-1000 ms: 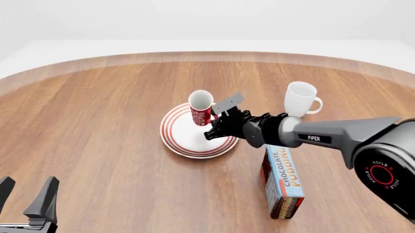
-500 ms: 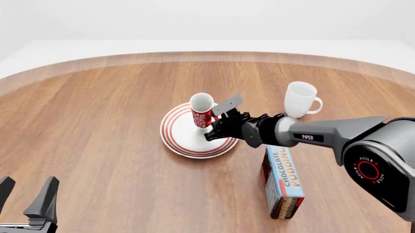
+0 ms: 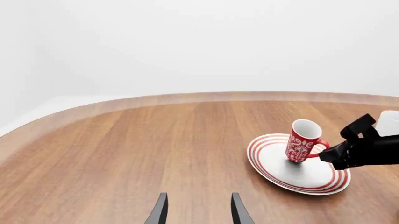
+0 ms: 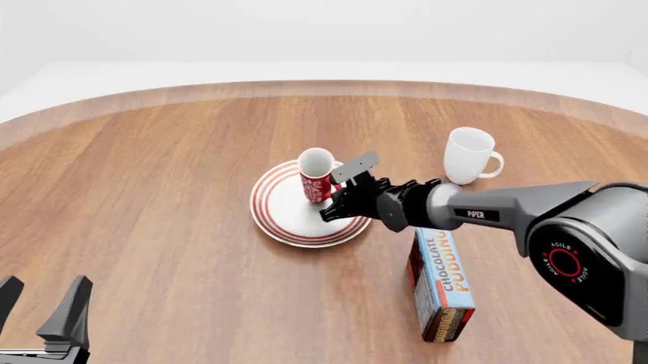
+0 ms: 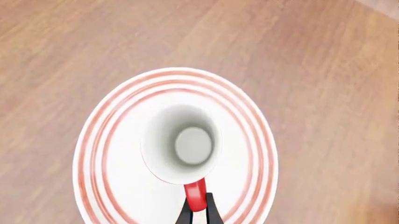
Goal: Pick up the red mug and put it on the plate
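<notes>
Red mug, white pattern, white inside, tilted slightly. It sits on plate, white with red rings.

Red mug on plate

Left pincer cut off below; right arm too.

Tall patterned red mug on the ringed round white plate (mid-surface); plain white mug right; chocolate pudding box right, nearer.
</notes>
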